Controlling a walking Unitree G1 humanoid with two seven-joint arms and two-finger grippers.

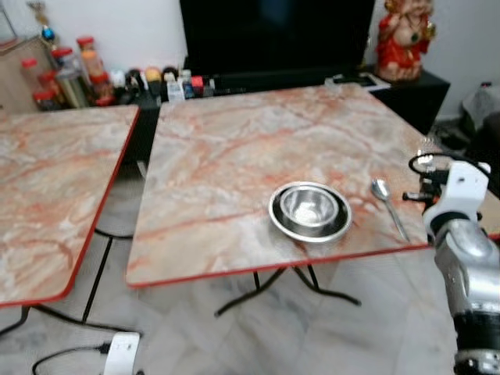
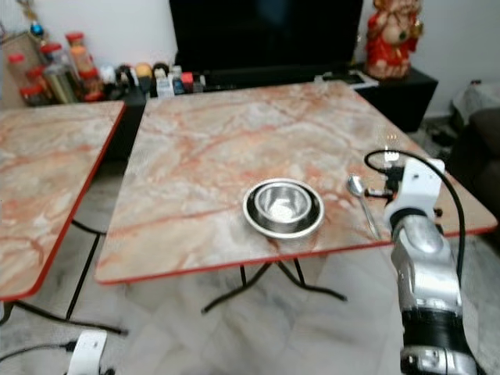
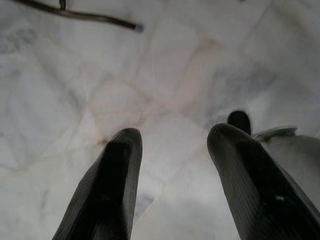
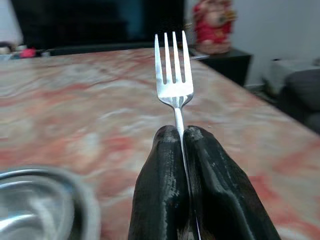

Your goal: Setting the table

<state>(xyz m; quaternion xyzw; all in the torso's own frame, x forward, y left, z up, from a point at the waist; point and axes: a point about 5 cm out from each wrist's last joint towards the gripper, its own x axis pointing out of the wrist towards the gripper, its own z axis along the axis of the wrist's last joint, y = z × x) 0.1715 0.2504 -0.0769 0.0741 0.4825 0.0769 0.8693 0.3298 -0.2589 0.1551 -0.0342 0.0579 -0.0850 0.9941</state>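
Note:
A steel bowl (image 1: 310, 205) sits on a steel plate (image 1: 286, 226) near the front edge of the marble-patterned table (image 1: 234, 133). A spoon (image 1: 388, 205) lies to the right of the plate. My right gripper (image 4: 182, 132) is shut on the handle of a fork (image 4: 173, 70), whose tines point up and away over the table. The right arm's white wrist (image 1: 457, 187) hovers at the table's right front corner, just right of the spoon. In the left wrist view my left gripper (image 3: 172, 140) hangs open over the marble floor.
A second table (image 1: 47, 180) stands to the left, with a gap between the two. Jars and bottles (image 1: 70, 74), a black TV (image 1: 273, 31) and a red statue (image 1: 402, 35) line the back. The left arm's white wrist hovers over the floor.

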